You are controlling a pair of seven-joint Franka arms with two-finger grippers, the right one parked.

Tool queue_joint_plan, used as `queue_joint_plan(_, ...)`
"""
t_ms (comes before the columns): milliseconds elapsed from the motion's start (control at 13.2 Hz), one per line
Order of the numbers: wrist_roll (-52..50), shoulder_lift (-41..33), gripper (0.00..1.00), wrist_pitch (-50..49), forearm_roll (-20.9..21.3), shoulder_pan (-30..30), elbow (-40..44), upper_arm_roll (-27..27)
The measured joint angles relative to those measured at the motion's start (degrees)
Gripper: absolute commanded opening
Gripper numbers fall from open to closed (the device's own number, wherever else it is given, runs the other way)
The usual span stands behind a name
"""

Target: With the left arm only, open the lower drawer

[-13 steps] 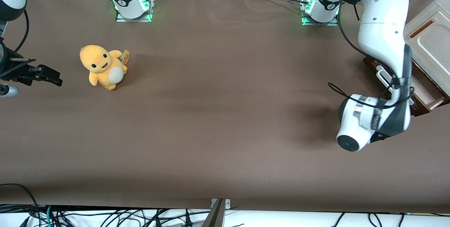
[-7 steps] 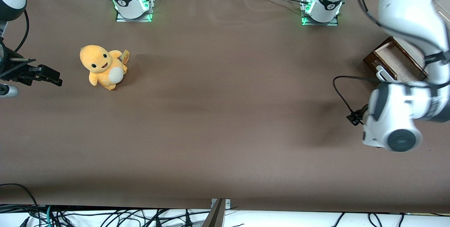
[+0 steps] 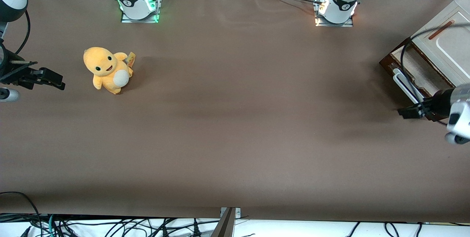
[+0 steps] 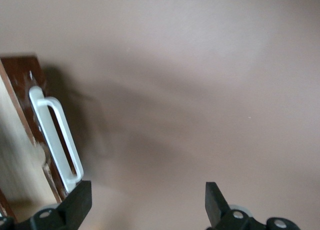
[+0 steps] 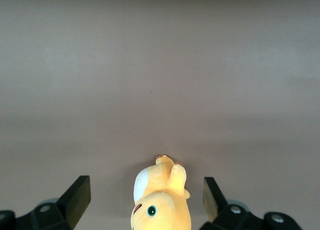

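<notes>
We see a wide brown-covered bench (image 3: 227, 127) filling the front view. At the working arm's end of it stands a cream cabinet with a reddish-brown strip on its panel (image 3: 446, 42), set at a slant to the bench edge. The dark brown wooden lower drawer (image 3: 411, 70) juts out of it toward the middle of the bench, pulled open so that its pale beige inside shows. Its front runs slantwise, one end nearer the front camera than the other, and its long white bar handle (image 3: 404, 83) (image 4: 55, 140) follows that same long axis along the front.

The white left arm (image 3: 457, 119) reaches in from the bench's end, well above the surface. Its black two-finger gripper (image 3: 409, 112) (image 4: 145, 202) hangs just beside the nearer end of the handle, and we see the jaws spread wide apart with only bare bench between them.

Toward the parked arm's end sits a small orange plush toy with a white belly (image 3: 107, 70) (image 5: 160, 200), upright.
</notes>
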Motion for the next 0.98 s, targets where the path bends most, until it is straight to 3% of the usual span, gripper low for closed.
queue_joint_plan(227,8.71,-12.29,1.0,6.09,-1.98,-0.49,-12.04,0.34)
queue_joint_plan(453,14.21,-19.59,1.0,7.21,-2.12,-2.28,-15.88,0.42)
queue_joint_plan(983,15.39,-21.71,1.0,7.2,-2.12,-3.23,-18.99,0.68)
